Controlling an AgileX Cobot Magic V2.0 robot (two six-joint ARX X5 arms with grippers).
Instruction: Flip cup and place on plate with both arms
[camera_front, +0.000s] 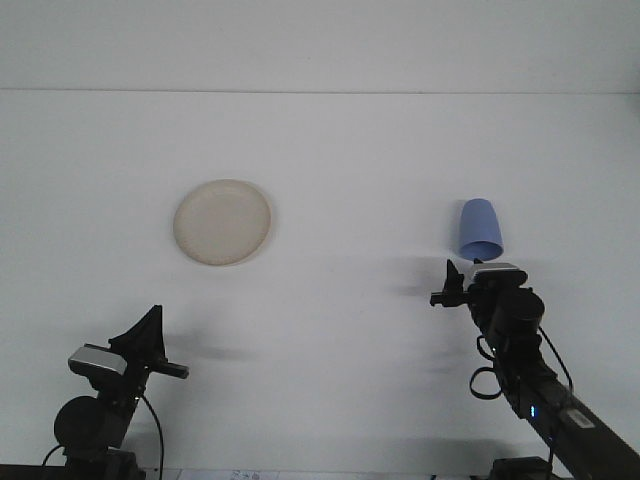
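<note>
With its fingers spread, the right tool (460, 272) sits just before the cup lying on its side; a nudge could roll it.

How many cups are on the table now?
1. The blue cup lies on its side on the table's right part, just beyond the right gripper, far from the plate. No other cup is visible.
</note>
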